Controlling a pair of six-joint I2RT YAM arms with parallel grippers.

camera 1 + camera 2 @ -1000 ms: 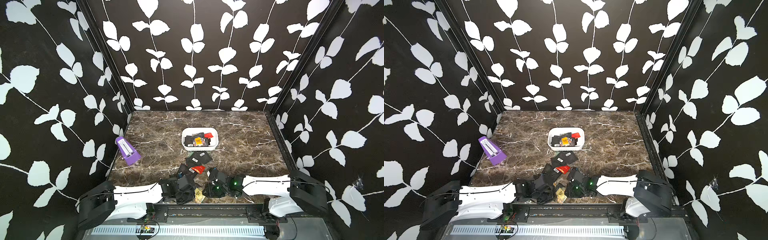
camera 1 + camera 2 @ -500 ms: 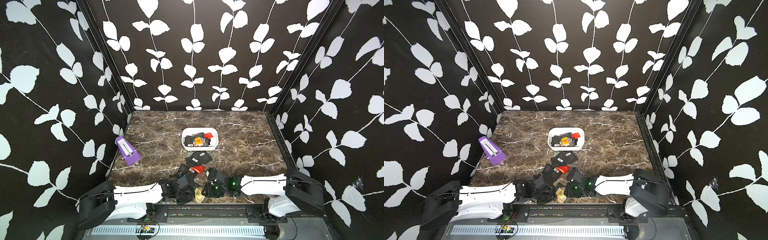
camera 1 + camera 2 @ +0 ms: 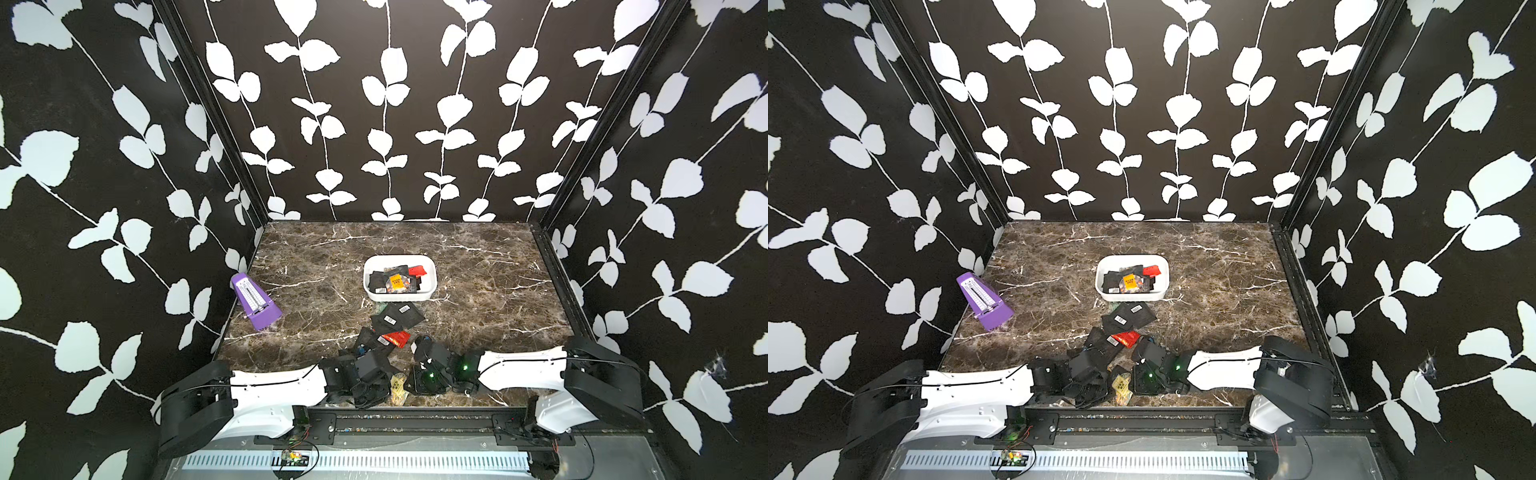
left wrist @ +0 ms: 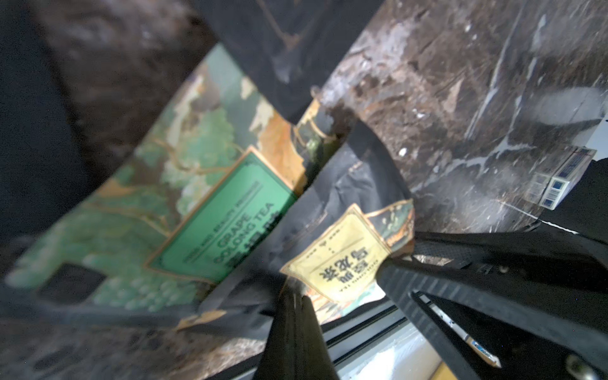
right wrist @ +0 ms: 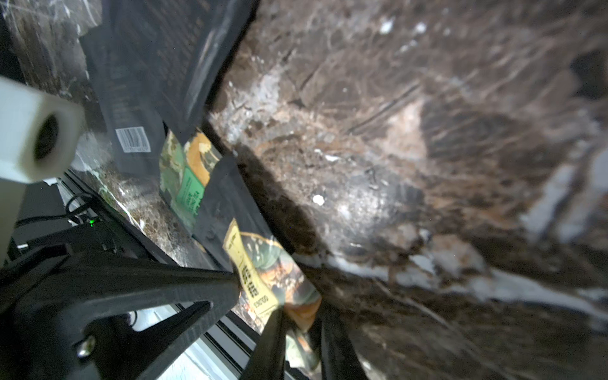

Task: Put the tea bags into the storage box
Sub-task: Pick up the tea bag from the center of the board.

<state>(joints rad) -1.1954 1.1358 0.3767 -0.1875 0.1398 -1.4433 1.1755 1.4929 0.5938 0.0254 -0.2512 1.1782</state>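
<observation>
Robot test cell in a laboratory, not a lived-in room. Closed in at 9, 12 and 3 o'clock by flat panels (image 3: 374,124) printed with white leaves on black, joined by black corner posts (image 3: 217,124). Floored with a marble-print board (image 3: 478,257). Fitted at 6 o'clock with a black metal rail (image 3: 415,419), a white slotted cable duct (image 3: 415,461) and a bare circuit board (image 3: 291,457). Equipped at 7 and 5 o'clock with a left arm (image 3: 274,384) and a right arm (image 3: 523,365). Dressed with staged props: storage box (image 3: 399,297) at centre, tea bags (image 3: 397,318) just toward 6 o'clock, purple metronome (image 3: 255,301) at 9 o'clock.
</observation>
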